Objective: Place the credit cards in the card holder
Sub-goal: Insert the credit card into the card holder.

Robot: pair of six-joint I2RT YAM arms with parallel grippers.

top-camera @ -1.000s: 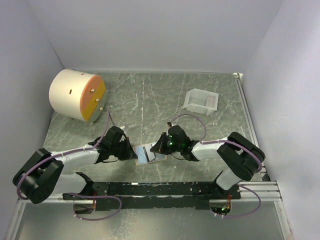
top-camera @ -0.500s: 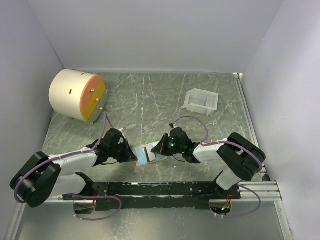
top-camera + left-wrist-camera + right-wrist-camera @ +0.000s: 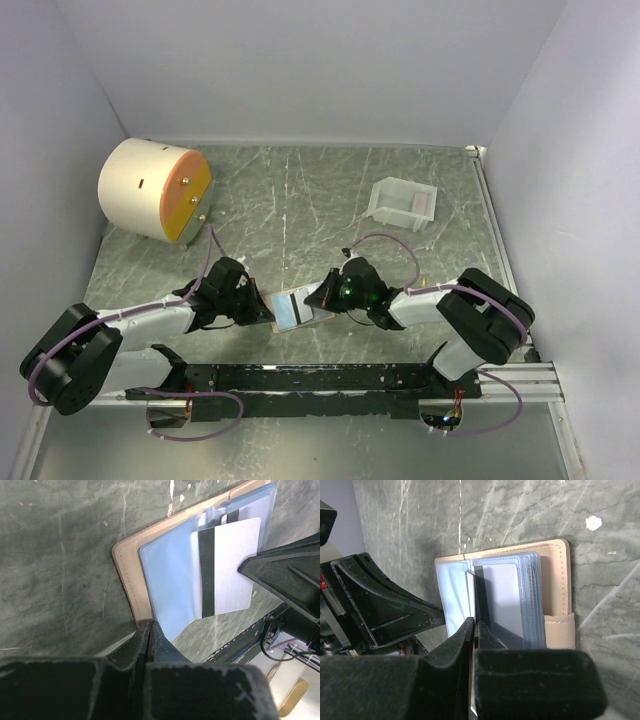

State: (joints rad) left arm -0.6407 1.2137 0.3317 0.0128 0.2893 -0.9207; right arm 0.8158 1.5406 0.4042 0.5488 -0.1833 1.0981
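Open card holder [image 3: 296, 309] lies flat, lower centre of top view. Jaws of left gripper [image 3: 148, 629] together, clamped on its tan edge. Jaws of right gripper [image 3: 474, 628] pinched on grey striped credit card [image 3: 232, 567], which lies over the blue pockets [image 3: 170, 580].

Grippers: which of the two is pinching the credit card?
The right gripper, shut on the striped credit card; the left gripper clamps the card holder's tan edge.

Reaching low and inward from either side of the card holder [image 3: 127, 572], left gripper [image 3: 150, 625] pinched closed on its left edge, right gripper [image 3: 474, 624] clamped on a credit card [image 3: 230, 565] over its pockets.
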